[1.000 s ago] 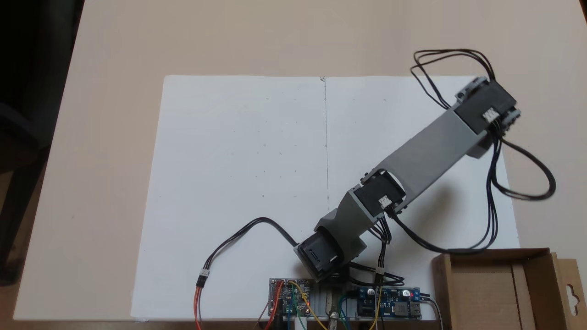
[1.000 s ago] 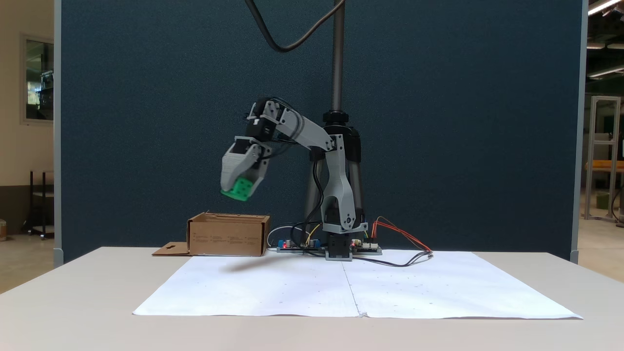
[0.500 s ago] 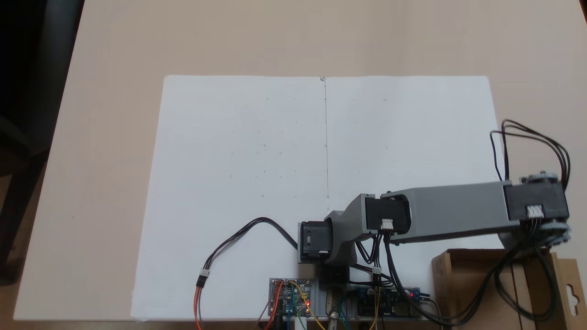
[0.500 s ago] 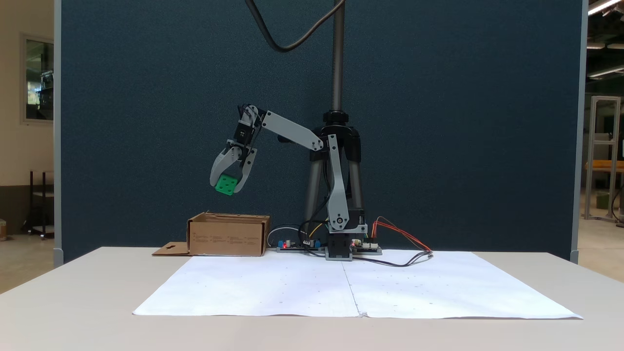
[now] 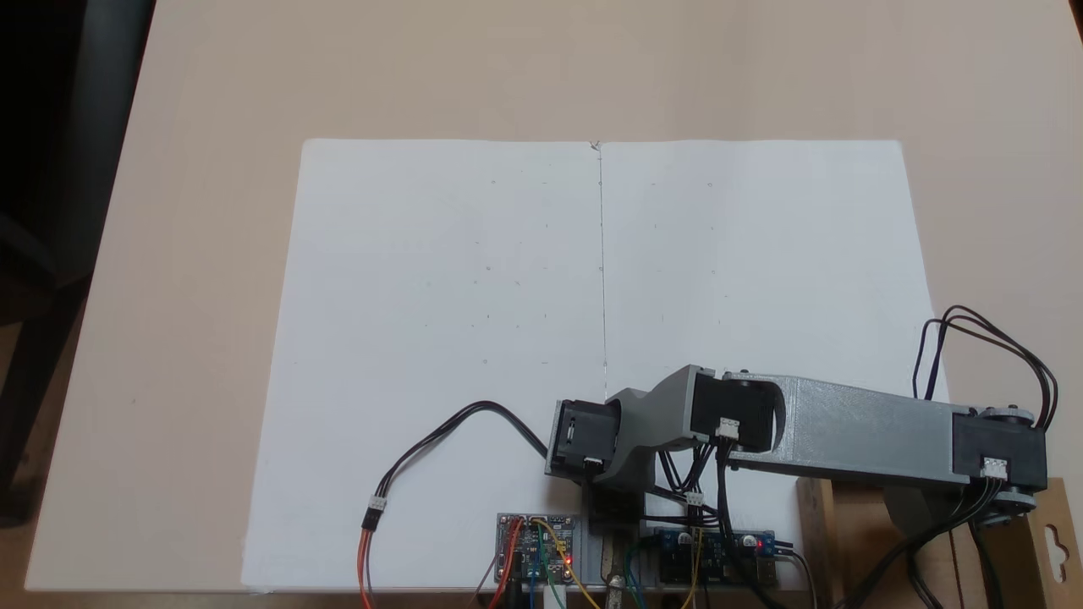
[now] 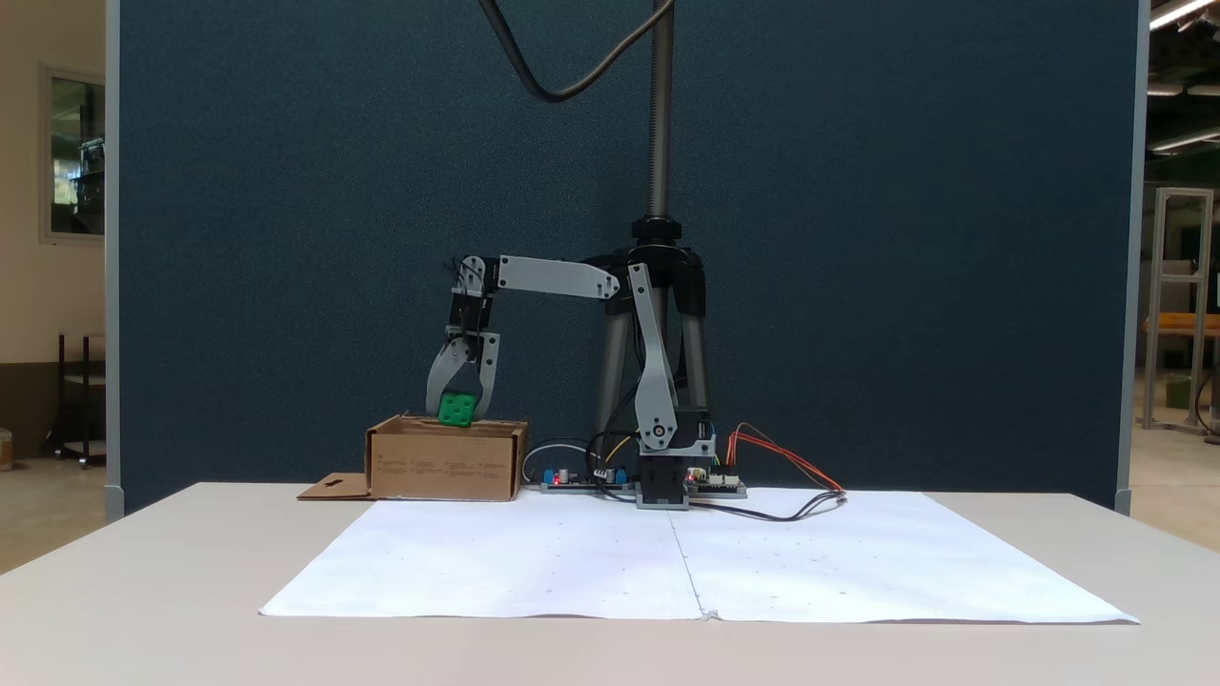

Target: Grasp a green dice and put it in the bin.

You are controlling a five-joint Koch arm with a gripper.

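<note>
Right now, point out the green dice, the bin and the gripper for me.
green dice [image 6: 457, 409]: a fixed view, its pip face.
bin [image 6: 446, 465]: a fixed view, its front wall.
gripper [image 6: 458, 415]: a fixed view, between the fingertips, shut on the dice.

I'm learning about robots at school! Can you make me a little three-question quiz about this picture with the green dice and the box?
1. True or false: the green dice lies on the white paper.
2. What holds the dice? A) the gripper B) a hand C) nothing
3. Fill in: the dice hangs right at the top rim of the ____.

Key:
1. False; it is up in the gripper.
2. A
3. bin, the brown cardboard box.
</note>
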